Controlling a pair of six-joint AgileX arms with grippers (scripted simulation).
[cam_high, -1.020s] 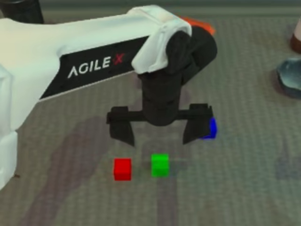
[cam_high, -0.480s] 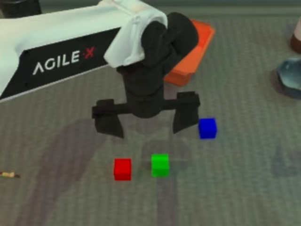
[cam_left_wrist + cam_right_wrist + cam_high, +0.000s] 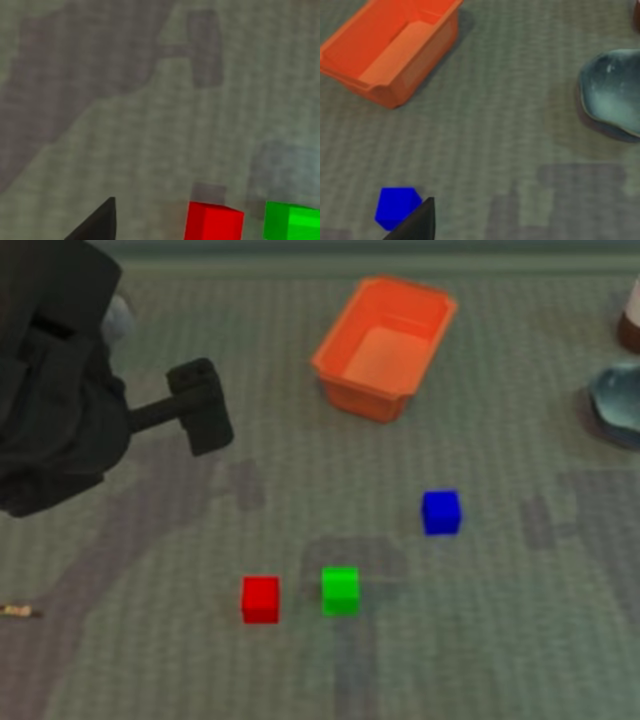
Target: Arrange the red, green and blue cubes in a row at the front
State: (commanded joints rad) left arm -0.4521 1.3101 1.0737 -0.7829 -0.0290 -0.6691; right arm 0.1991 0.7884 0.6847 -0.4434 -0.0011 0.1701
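Grey textured worktop [image 3: 520, 640]: carrying everything listed.

Left arm's black hand [image 3: 150, 415]: hanging raised over the worktop's left side, empty, one finger [image 3: 202, 405] showing; spread or pressed together cannot be told.

Right arm: hand not showing in the top view.

Orange rectangular plastic tub [image 3: 385, 340]: sitting at the back.

Small deep blue solid cube [image 3: 441, 512]: sitting behind and right of the front pair; looking light and rigid, best pinched across opposite flat faces.

Small bright green solid cube [image 3: 340, 590]: sitting at the front.

Small bright red solid cube [image 3: 260, 598]: sitting just left of it.

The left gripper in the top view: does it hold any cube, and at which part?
It holds nothing. The left gripper is at the table's left, away from the red cube, green cube and blue cube, which all lie free.
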